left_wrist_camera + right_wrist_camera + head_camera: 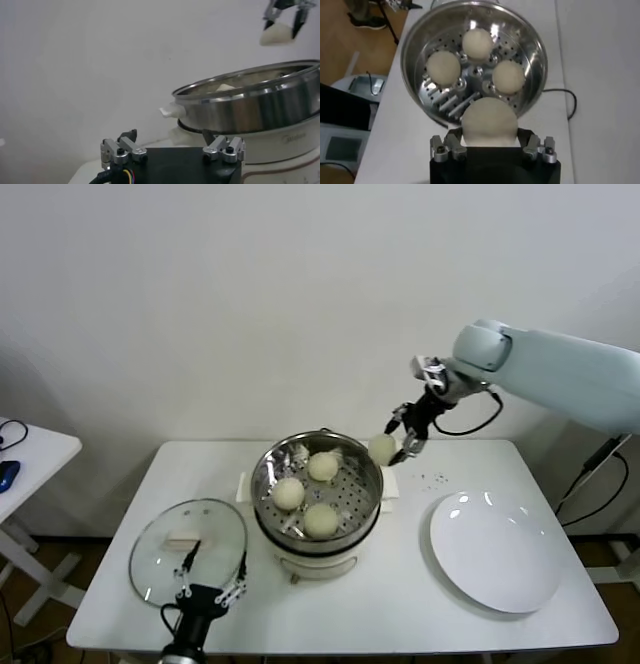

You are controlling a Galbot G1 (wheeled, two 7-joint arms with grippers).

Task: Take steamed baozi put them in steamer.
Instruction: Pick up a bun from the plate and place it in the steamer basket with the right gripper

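The fourth baozi (382,448) sits clamped between the right gripper's (398,444) fingers (451,146), held in the air just above the steamer's (372,480) far right rim; the right wrist view shows the bun (489,121) filling the gap between both pads, with the pot's perforated tray (451,95) beyond it. Three other buns already lie on that tray: one toward the back (322,466), one on the left (288,493), one at the front (320,520). The free patch of tray appears to be on the right side, nearest the carried bun.

By the look of it, the step in hand is the carry of the last bun over the pot, so the task seems nearly finished. The next move likely calls for bringing the gripper inward past the rim, lowering it over the free patch, and only then parting the fingers, so the soft bun drops a short way and does not roll against its neighbours.

The steel rim is the main obstacle: a descent begun too early could catch the bun or a finger on it. The three seated buns leave little room, so a drift left could squash one.

The left gripper (211,588) waits low at the table's (120,584) near edge, fingers spread wide and holding nothing, over the glass lid (160,549) that lies flat left of the steamer. A white plate (495,554) lies bare to the right, well apart from the pot.
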